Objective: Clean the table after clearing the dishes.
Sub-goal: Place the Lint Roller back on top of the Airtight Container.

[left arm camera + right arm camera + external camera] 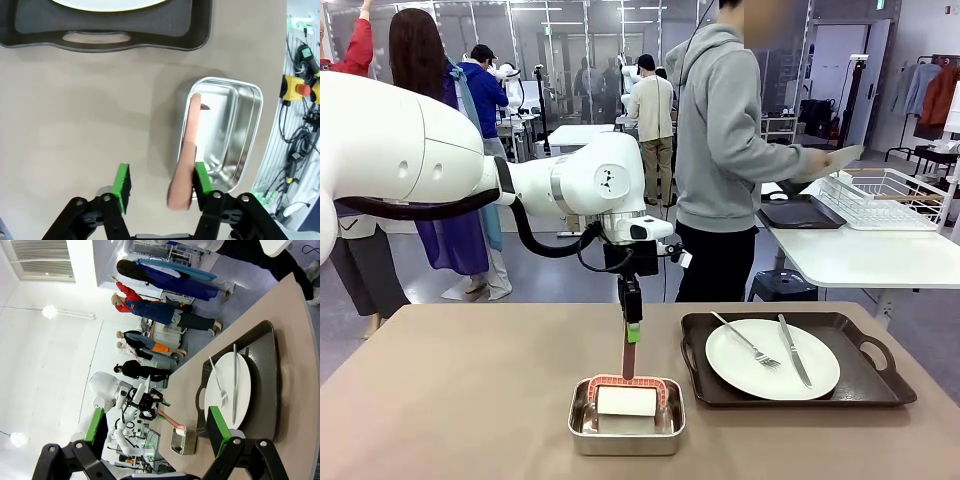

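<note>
Front view: my left pincer [633, 322] stands at the pink handle [628, 360] of a white roller [626, 401] in a small rectangular steel pan [626, 440]; grip unclear. Beside it on the brownish-taupe surface [450, 400]: round white plate [820, 360], silver fork [745, 342] and knife [794, 350], dark brown handled tray [865, 385]. Left wrist view: jaws part-open, handle touching one pad [201, 177] only; plate cut off. Right wrist view: my right pincer [156, 432] gapes, empty.
</note>
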### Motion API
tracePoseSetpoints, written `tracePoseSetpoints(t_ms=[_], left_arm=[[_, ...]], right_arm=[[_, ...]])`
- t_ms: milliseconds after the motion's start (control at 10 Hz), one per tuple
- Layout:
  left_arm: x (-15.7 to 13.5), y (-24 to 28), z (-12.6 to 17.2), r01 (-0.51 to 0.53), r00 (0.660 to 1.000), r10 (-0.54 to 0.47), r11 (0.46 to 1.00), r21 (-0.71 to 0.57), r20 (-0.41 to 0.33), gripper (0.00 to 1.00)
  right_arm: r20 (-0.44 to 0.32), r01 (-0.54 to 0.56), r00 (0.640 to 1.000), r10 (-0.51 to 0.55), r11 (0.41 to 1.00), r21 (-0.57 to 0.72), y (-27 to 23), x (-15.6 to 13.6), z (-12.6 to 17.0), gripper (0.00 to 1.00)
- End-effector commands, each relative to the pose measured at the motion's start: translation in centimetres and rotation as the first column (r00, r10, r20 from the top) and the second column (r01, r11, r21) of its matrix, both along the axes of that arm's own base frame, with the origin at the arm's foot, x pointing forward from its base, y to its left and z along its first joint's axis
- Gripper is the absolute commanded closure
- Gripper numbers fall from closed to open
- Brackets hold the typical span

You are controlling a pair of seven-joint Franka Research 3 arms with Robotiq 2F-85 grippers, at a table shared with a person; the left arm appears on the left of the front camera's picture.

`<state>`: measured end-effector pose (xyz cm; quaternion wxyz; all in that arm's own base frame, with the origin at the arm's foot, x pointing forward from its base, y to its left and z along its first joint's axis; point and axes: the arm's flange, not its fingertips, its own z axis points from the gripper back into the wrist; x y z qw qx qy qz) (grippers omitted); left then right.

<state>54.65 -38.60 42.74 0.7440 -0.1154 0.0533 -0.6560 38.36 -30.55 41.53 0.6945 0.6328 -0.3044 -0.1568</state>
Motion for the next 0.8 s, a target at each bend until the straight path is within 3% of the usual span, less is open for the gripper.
tracePoseSetpoints(t_ms=[0,200,300,700], left_arm=[[-0.2,0.5,0.5,0.02,1.0,-0.02,1.0,0.0,0.021,0.0],[-0.2,0.8,0.8,0.025,1.0,-0.025,1.0,-0.007,0.006,0.05],[-0.2,1.1,1.1,0.04,0.999,-0.039,0.999,-0.004,0.011,0.0],[0.1,0.0,0.4,0.006,1.0,-0.006,1.0,-0.006,0.008,0.0]], right_arm=[[0.0,-0.006,1.0,0.006,1.0,-0.004,0.3,-0.5,0.2,0.0],[0.0,-0.006,1.0,0.006,1.0,-0.004,0.3,-0.5,0.2,0.0],[0.0,-0.006,1.0,0.006,1.0,-0.004,0.3,-0.5,0.2,0.0],[0.0,-0.006,1.0,0.006,1.0,-0.004,0.3,-0.5,0.2,0.0]])
